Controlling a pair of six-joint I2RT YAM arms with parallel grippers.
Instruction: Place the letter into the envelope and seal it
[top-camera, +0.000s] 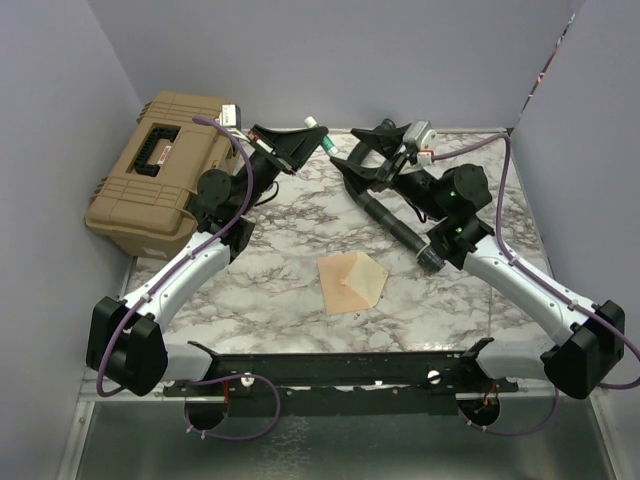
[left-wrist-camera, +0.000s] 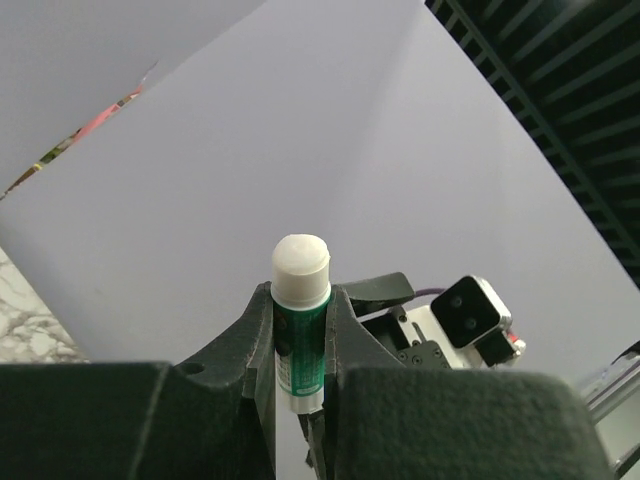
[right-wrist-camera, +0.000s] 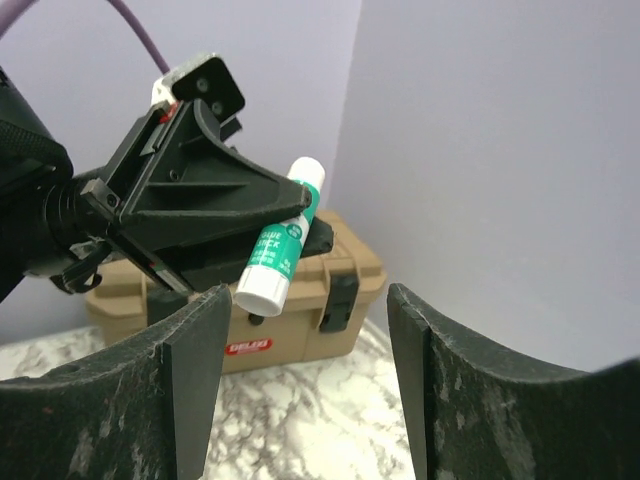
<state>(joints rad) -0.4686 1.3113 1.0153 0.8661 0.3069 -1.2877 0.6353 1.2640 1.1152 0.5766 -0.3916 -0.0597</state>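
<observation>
Envelope (top-camera: 352, 282): laid at centre of marble table (top-camera: 260, 250), flap open; judged light, floppy, best pinned at edge.
L gripper (left-wrist-camera: 300, 310): clamped on glue stick (left-wrist-camera: 300, 262).
R gripper (right-wrist-camera: 305, 300): spread wide, nothing held.

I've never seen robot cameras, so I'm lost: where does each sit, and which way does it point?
Top external: above and behind the robot, looking down on the marble table and envelope; left arm and right arm show.
Left wrist: on the left arm, tilted up at the walls; the left gripper clamps a glue stick.
Right wrist: on the right arm, facing that stick and a tan case; the right gripper shows open.
Shared: both wrist views see the glue stick.
</observation>
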